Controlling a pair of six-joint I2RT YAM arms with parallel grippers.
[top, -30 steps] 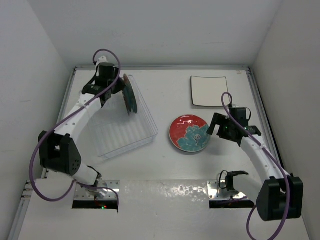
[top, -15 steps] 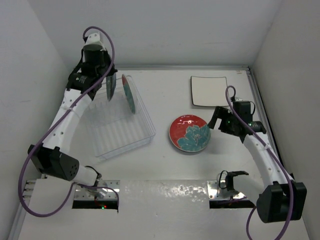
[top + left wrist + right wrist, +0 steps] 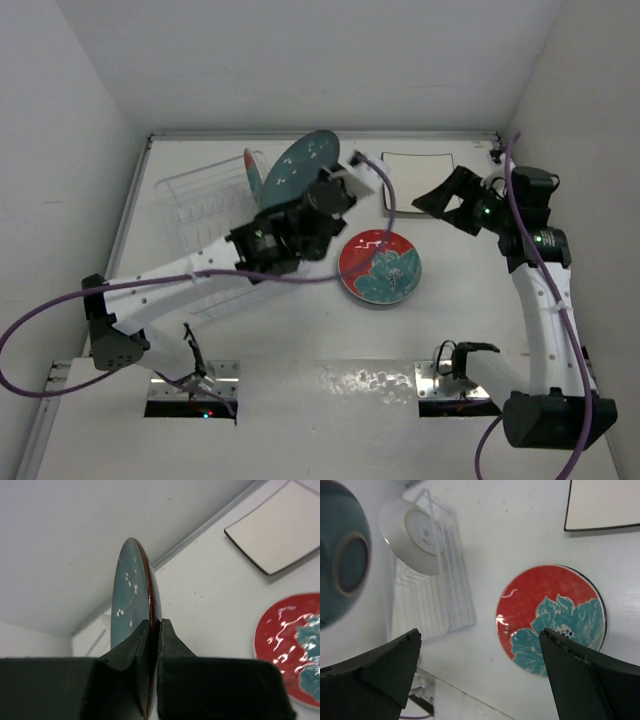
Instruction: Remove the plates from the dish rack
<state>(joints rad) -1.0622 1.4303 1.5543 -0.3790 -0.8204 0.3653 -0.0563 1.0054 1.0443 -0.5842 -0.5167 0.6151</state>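
Observation:
My left gripper [image 3: 318,196] is shut on the rim of a round plate [image 3: 300,164] with a teal back and red edge, held upright on edge above the table, right of the dish rack. In the left wrist view the fingers [image 3: 172,640] pinch this plate [image 3: 131,597]. The clear dish rack [image 3: 196,222] holds one more plate [image 3: 251,172] standing on edge; its underside [image 3: 415,539] is white. A red plate with a teal flower [image 3: 380,267] lies flat mid-table. The square cream plate [image 3: 420,166] lies at the back. My right gripper [image 3: 448,200] is open and empty, raised above them.
White walls enclose the table on three sides. The left arm's purple cable [image 3: 385,190] arcs over the square plate's left edge. In the right wrist view the rack [image 3: 430,605] lies left of the red plate [image 3: 552,617], with the square plate [image 3: 602,505] at the top.
My left gripper has lifted a plate out of the rack and swung it right toward the table's middle. My right gripper has risen and moved toward the back.

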